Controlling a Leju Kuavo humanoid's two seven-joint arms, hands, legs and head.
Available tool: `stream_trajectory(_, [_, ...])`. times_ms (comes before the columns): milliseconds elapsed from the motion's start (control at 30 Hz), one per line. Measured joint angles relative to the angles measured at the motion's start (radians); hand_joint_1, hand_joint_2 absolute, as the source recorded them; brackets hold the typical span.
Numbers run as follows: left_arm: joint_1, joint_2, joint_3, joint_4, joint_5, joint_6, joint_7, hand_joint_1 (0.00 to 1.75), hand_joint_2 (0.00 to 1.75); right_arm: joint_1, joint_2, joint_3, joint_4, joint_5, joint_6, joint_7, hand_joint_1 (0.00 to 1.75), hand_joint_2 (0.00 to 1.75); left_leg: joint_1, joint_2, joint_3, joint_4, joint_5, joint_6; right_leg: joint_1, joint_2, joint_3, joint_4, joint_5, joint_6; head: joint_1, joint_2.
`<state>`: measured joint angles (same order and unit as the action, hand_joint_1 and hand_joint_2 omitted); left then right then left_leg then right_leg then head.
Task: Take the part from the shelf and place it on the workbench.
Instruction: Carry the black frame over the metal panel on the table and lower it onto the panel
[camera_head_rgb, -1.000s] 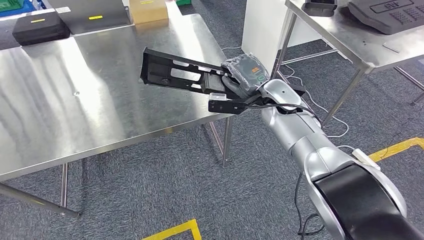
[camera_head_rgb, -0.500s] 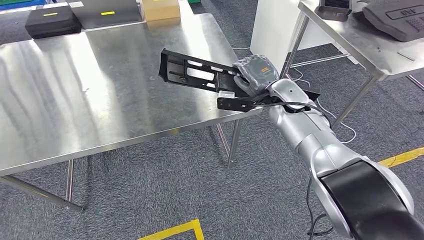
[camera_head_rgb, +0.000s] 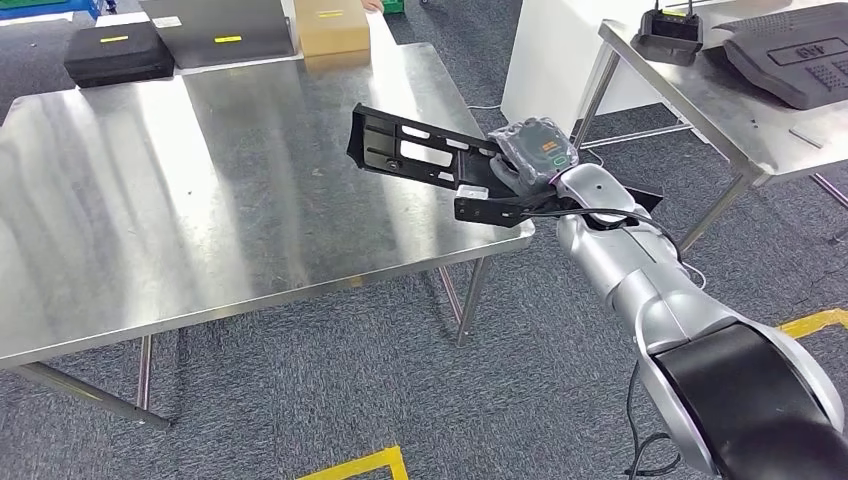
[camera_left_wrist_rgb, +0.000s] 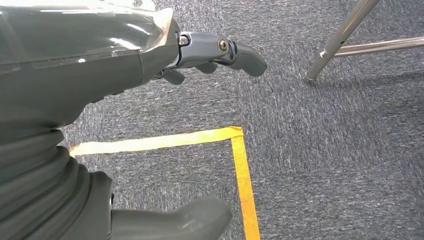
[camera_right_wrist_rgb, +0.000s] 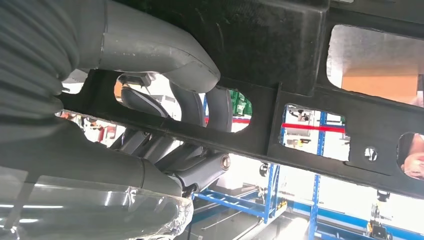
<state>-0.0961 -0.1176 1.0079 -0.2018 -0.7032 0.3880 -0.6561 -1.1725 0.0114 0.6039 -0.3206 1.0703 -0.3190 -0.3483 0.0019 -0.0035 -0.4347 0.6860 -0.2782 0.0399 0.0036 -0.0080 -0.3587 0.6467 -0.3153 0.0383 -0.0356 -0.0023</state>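
**Black bracket part carried over the workbench corner**

The right hand (camera_head_rgb: 530, 155) is clamping one end of the black slotted part (camera_head_rgb: 415, 150), with its thumb pressing one face and its fingers (camera_right_wrist_rgb: 200, 107) hooking through a cut-out, as the right wrist view is showing. The part is hanging in the air above the right front corner of the steel workbench (camera_head_rgb: 200, 200), tilted and reaching out over the tabletop; it is not resting on it.

Little writing is coming through clearly. The grey textured pad (camera_head_rgb: 795, 55) on the neighbouring table (camera_head_rgb: 720, 110) is bearing raised letters too small to read. The black case (camera_head_rgb: 118, 52) and the grey case (camera_head_rgb: 215, 30) at the far edge of the workbench are each wearing a yellow label whose text is unreadable, and the cardboard box (camera_head_rgb: 333, 25) is carrying a yellow label too.

The left hand (camera_left_wrist_rgb: 200, 55) is hanging over the grey carpet near a yellow tape corner (camera_left_wrist_rgb: 235, 140), its fingers loosely apart and holding nothing.

Compared with the earlier frames, the whole scene is sliding in the head view, so the camera is moving; against the tabletop, the part is sitting further right than it was, over the same corner.
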Motion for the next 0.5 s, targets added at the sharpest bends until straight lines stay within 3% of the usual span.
stream_trajectory(267, [0.000,0.000,0.000,0.000,0.000,0.000,0.000,0.00,1.75,0.002,0.000,0.000,0.002,-0.005,0.000,-0.010,1.75,1.75,-0.002,0.000,0.106,-0.182,0.074,0.000,-0.001,0.000,0.111,-0.191,0.081,0.002,0.000,0.000])
stream_trajectory(367, [-0.001,0.000,0.000,0.000,-0.001,-0.001,0.000,0.00,1.75,0.005,0.000,0.000,0.002,-0.007,-0.001,-0.019,1.75,1.75,-0.002,0.000,0.107,-0.188,0.080,-0.001,-0.002,0.000,0.109,-0.188,0.086,0.001,0.000,0.000])
stream_trajectory(500, [-0.002,0.000,0.000,0.000,-0.004,-0.004,0.000,0.00,1.75,0.007,0.000,0.000,0.002,-0.006,-0.003,-0.024,1.75,1.75,-0.006,0.000,0.078,-0.155,0.070,-0.003,-0.005,0.000,0.072,-0.142,0.069,-0.002,0.000,0.000])
